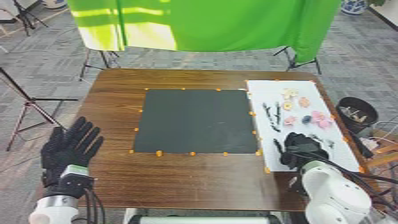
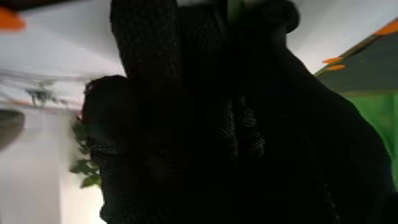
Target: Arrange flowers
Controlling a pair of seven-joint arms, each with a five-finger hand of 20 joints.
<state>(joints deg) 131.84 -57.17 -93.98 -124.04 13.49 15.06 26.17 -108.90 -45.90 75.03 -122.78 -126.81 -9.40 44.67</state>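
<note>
See, in the head view, pink-petalled flower on flat white rectangular sheet, black-gloved left hand spread wide. Cannot tell the grip of black-gloved right hand over the sheet; spot, in the right wrist view, slim green strip against its glove.

Shows brown wood grain on the table, plain dark grey on the mat, white on the sheet, orange on the tape dots, pink on the flowers near the sheet's right edge and bright green on the cloth.

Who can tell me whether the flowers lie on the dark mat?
No, the flowers lie on the white sheet, right of the dark mat.
</note>
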